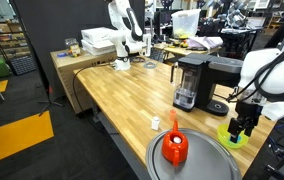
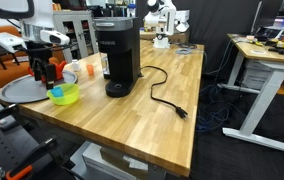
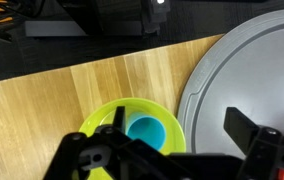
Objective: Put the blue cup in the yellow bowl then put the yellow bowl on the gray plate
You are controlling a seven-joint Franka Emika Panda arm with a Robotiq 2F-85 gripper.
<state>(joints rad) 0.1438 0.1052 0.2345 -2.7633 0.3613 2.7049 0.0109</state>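
Note:
In the wrist view the blue cup [image 3: 147, 132] stands upright inside the yellow bowl [image 3: 102, 125], which rests on the wooden table right beside the rim of the gray plate [image 3: 247, 70]. My gripper [image 3: 181, 121] hangs open above the bowl's plate-side edge, one finger over the bowl and one over the plate, holding nothing. Both exterior views show the gripper [image 1: 244, 125] [image 2: 44, 72] just above the bowl [image 1: 234, 138] [image 2: 65, 96] next to the plate [image 1: 207, 162] [image 2: 17, 90].
A red kettle-like object [image 1: 176, 148] sits on the plate. A small white cylinder [image 1: 156, 124] stands near the plate's rim. A black coffee machine [image 1: 192, 80] [image 2: 115, 55] stands close behind the bowl, its cable [image 2: 167, 100] trailing across the table. The table edge is near.

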